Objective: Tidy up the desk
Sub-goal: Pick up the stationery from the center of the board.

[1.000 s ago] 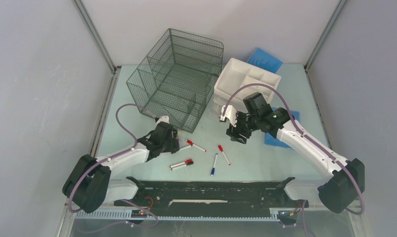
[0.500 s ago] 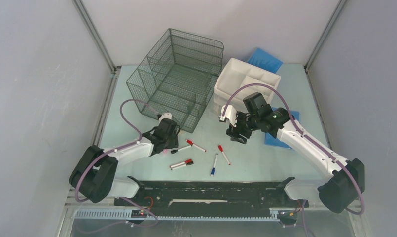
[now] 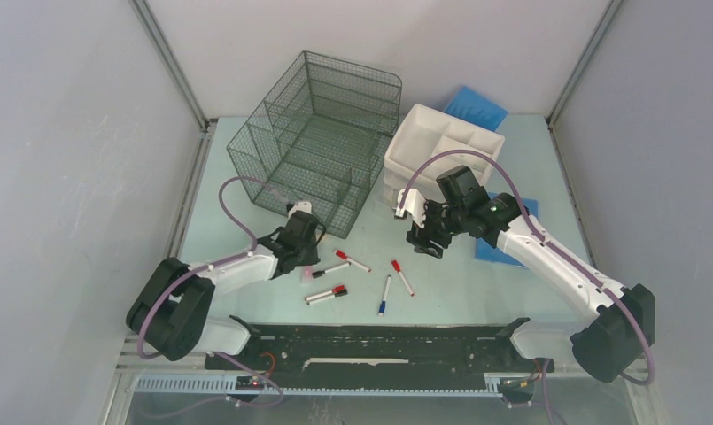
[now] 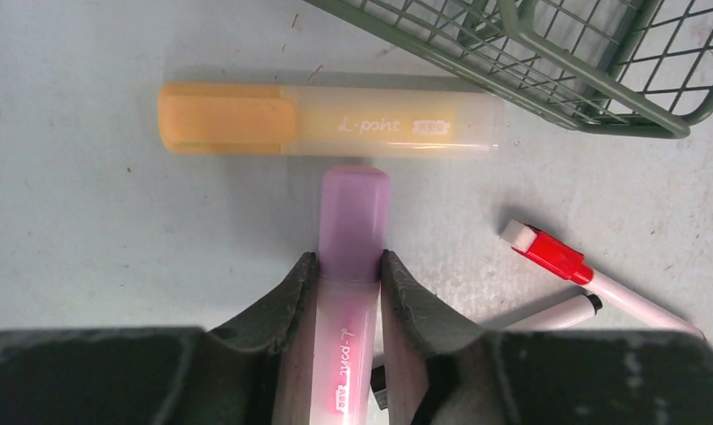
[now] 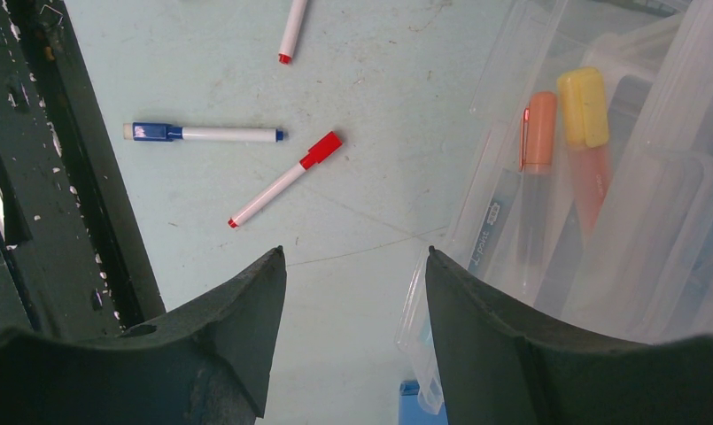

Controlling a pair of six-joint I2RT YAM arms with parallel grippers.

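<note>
Counter: pale mint top, running from the black rail at its near edge to the grey walls; it carries everything listed below.
Stored items: an orange-capped highlighter, a yellow-capped highlighter and at least one more item lie in the white drawer unit, toward the far right corner.
Organizer: the wire-mesh organizer stands left of centre toward the far edge; no stationery can be made out in it.
Loose items: an orange highlighter lies flat just in front of the organizer's near corner. Several pens are scattered by the middle of the near edge, among them a blue-capped pen and a red-capped pen.
Left hand: narrow, both fingers pressed against the sides of a purple highlighter. The highlighter lies on the counter, its cap just short of the orange highlighter.
Right hand: wide, holding nothing, above bare counter beside the drawer unit.
Progress: judged partial; at least three items are filed.
Outstanding: both loose highlighters and all the pens remain to be put away.
</note>
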